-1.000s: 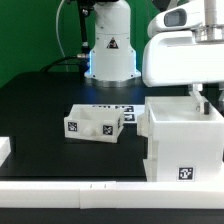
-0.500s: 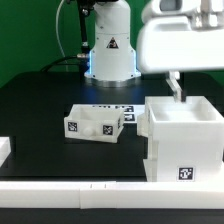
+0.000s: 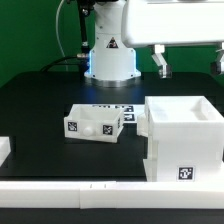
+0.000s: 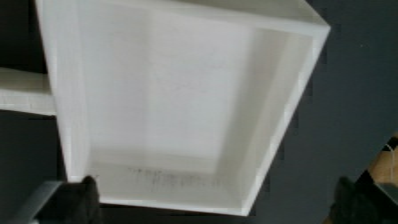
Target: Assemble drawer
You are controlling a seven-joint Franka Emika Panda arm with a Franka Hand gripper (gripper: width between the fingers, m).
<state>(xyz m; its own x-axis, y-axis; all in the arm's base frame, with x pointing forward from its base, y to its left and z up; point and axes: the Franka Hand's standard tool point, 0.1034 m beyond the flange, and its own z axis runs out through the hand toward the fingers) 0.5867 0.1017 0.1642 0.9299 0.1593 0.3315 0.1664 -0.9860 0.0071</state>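
The drawer's large white cube-shaped case [image 3: 185, 135] stands at the exterior view's right with its open side up and a square tag on its front. One small white knobbed tray [image 3: 97, 124] lies to its left on the black table; the other tray is out of view. My gripper [image 3: 189, 64] hovers above the case, open and empty, clear of its rim. In the wrist view I look down into the case's hollow inside [image 4: 178, 95], with my gripper [image 4: 222, 204] over its near wall and the dark fingertips [image 4: 71, 198] wide apart.
The marker board [image 3: 118, 107] lies flat behind the tray, near the robot's white base [image 3: 108, 50]. A long low white border rail [image 3: 70, 190] runs along the front edge, and a short one [image 3: 5, 148] sits at the left.
My gripper has risen from inside the case's top opening and moved toward the exterior view's left. The case and tray have not moved.
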